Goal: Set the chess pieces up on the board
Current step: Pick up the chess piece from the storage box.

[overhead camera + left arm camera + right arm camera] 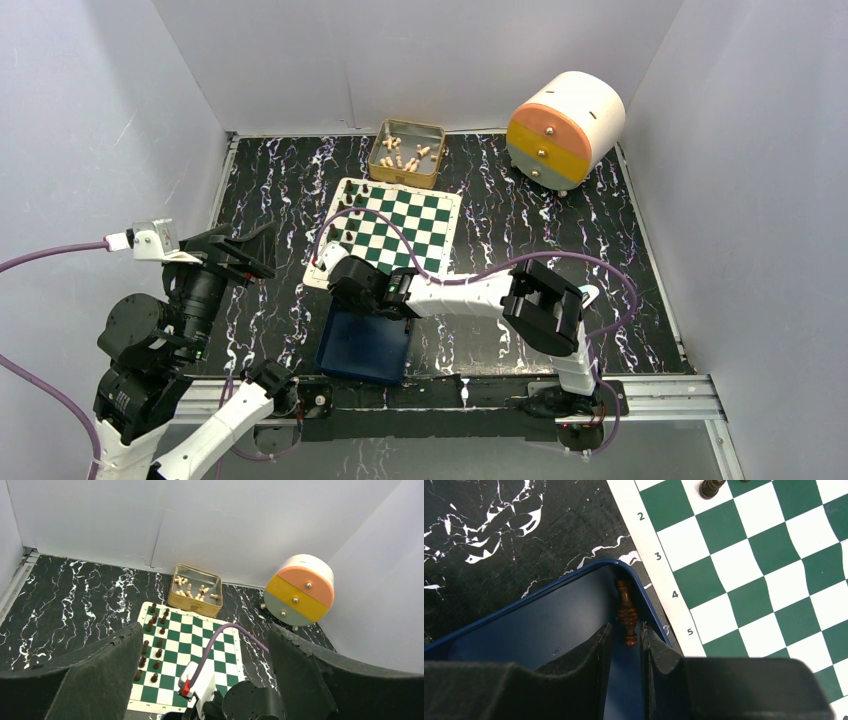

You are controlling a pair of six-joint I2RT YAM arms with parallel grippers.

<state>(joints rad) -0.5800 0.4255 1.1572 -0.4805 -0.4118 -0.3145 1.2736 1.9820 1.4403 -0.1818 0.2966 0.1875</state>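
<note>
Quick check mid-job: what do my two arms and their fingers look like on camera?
The left arm and right arm are white links with black joint housings, each trailing a purple cable. The fingers are black, wedge-shaped and matte-padded. A white camera block with a red connector tops the right wrist.

right gripper (pixel 342 295) at tray (pixel 365 352) far-left corner, beside board (pixel 405 225) near edge; dark pieces (pixel 347 230) along board's left side; left gripper (pixel 250 252) fingers spread
</note>
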